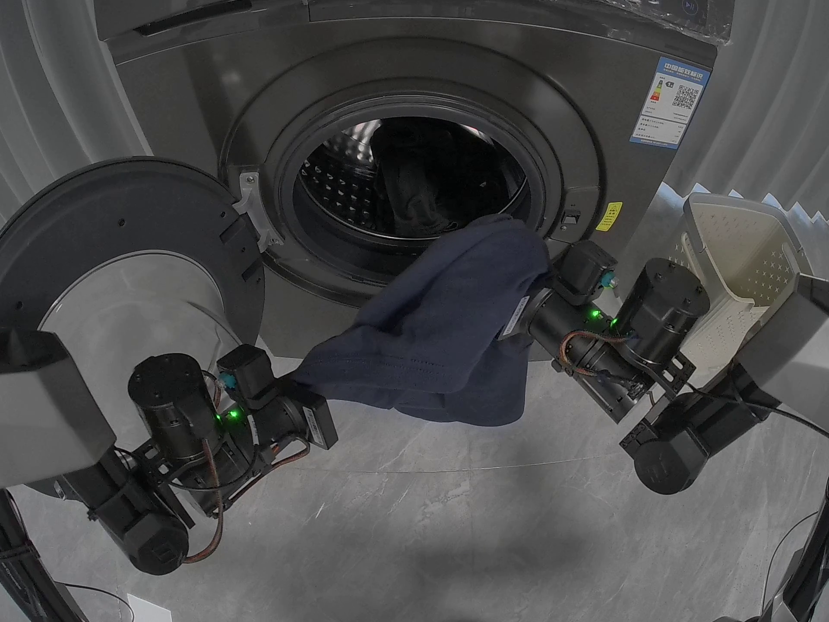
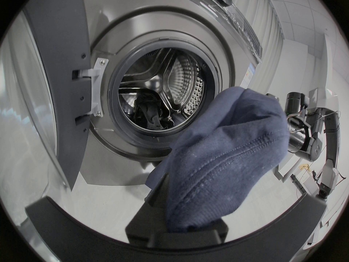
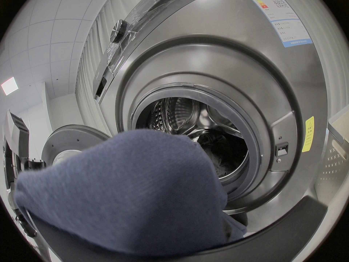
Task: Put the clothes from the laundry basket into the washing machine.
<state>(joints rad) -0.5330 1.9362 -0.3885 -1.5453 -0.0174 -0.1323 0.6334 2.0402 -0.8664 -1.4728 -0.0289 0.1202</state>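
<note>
I count one grey metal front-loading washing machine (image 1: pixel 484 79). Its one round dark door (image 1: pixel 129 218) is swung wide open on the machine's left side. One cream perforated plastic laundry basket (image 1: pixel 751 261) sits just beside the machine's right side.

There are two garments. One black crumpled garment (image 1: pixel 414 183) lies inside the machine's steel drum (image 1: pixel 341 187). One navy blue knit garment (image 1: pixel 440 321) hangs in the air directly in front of the machine's round opening, clear of the grey tiled floor (image 1: pixel 432 511).

The navy garment is strung between my two arms. Its lower corner runs down to the left fingers (image 2: pixel 157 201), which sit below the opening and towards the door. Its higher, bunched end comes up to the lower right lip of the opening; whether it touches the rim, I cannot tell. The middle sags between the two ends.

The left fingers are closed on the garment's edge, with fabric bulging out past them. The right arm (image 1: pixel 622 321) comes in from the basket side of the machine. The right fingers are buried under the bunched cloth, so I cannot tell whether they are clamped or merely carrying it.
</note>
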